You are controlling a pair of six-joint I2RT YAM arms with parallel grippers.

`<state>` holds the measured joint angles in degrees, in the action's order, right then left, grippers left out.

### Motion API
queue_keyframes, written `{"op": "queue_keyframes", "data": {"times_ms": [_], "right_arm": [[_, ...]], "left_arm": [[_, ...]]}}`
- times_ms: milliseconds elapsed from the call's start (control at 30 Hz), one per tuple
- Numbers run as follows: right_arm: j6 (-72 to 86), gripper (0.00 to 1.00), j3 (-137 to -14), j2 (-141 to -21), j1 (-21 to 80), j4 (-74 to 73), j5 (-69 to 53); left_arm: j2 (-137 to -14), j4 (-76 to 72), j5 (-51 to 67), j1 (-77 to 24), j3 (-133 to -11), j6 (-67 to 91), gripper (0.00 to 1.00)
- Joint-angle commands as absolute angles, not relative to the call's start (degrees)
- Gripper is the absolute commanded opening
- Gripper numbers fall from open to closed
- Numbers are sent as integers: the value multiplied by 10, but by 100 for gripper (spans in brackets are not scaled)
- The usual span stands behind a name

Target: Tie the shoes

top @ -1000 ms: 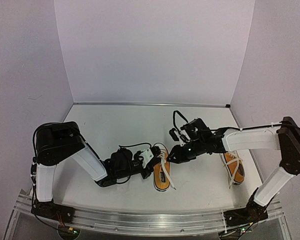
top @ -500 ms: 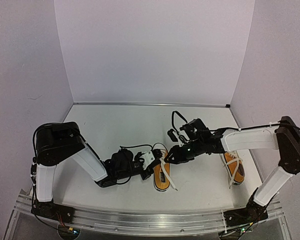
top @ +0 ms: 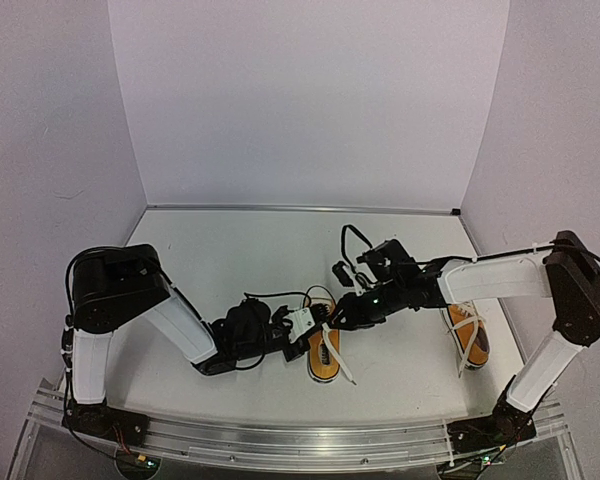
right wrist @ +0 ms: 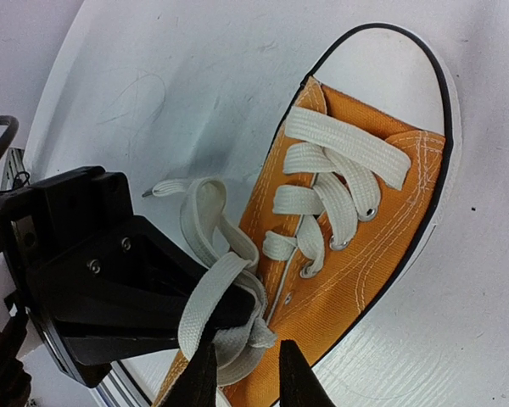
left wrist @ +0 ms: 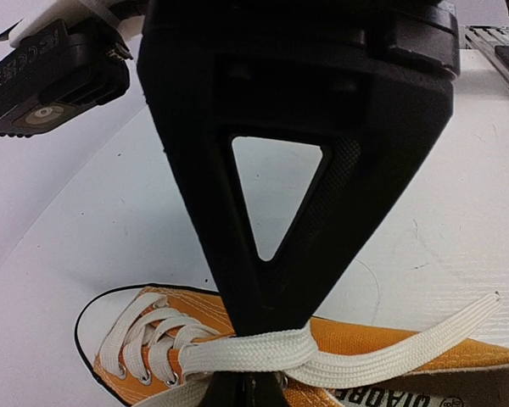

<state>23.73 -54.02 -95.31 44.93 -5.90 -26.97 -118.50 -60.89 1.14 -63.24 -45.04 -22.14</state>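
While the left fingers [left wrist: 263, 314] are closed together on a white lace [left wrist: 365, 348] of the middle shoe [top: 323, 352], the right fingers [right wrist: 202, 377] stand a little apart with the bunched lace between them, not clearly pressing it. This shoe lies on the counter [top: 230, 260] between the 2 arms. Its long axis runs near to far and its toe points away from the bases. The 2nd shoe [top: 467, 338] lies well apart at the right, roughly parallel.

The middle shoe [top: 323, 355] is orange with white stitching, white laces [right wrist: 322, 170] and a white toe cap [right wrist: 390, 76] rimmed by a thin black line, the other shoe [top: 467, 335] to its right orange and white too, the table [top: 230, 260] white, the walls [top: 310, 100] pale lilac, the left arm [top: 185, 335] and right arm [top: 490, 280] black with white sleeves
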Motion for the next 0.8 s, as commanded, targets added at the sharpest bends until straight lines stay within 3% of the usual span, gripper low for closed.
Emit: {"op": "queue_keyframes", "data": {"times_ms": [0, 300, 467, 600, 767], "right_arm": [[243, 24, -561, -949, 450, -41, -281], [246, 22, -560, -975, 450, -41, -288], [243, 13, -561, -975, 450, -41, -288], [242, 0, -561, -969, 449, -41, -286], [239, 0, -554, -945, 449, -42, -267]], "left_arm": [[-1186, -587, 20, -646, -467, -242, 0], [-1182, -572, 10, -654, -475, -263, 0], [-1182, -565, 6, -657, -477, -273, 0], [-1181, -559, 5, -660, -477, -282, 0], [-1169, -548, -19, -661, -475, -291, 0]]}}
